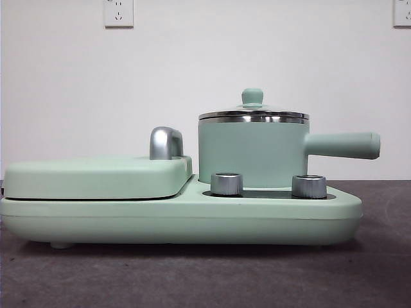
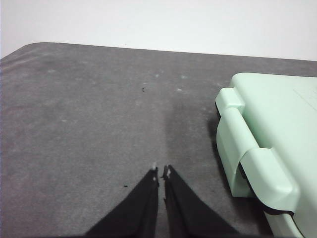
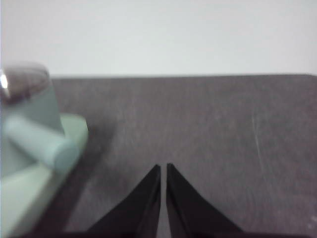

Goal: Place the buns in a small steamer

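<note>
The small steamer (image 1: 253,153) stands upright on the right half of a mint-green cooker base (image 1: 180,218), its glass lid (image 1: 253,114) seated on the steel rim and its long handle (image 1: 342,145) pointing right. Two chrome knobs (image 1: 227,183) sit just in front of it. Beside it on the left lies the flat griddle (image 1: 96,176), closed, with a chrome handle (image 1: 166,142). No buns show anywhere. The base rests on the grey bench (image 1: 205,276). The left tool (image 2: 161,171) hovers over bare bench near the griddle's hinge side, jaws pressed together, holding nothing. The right tool (image 3: 163,167) hangs near the steamer's handle, likewise closed and empty.
</note>
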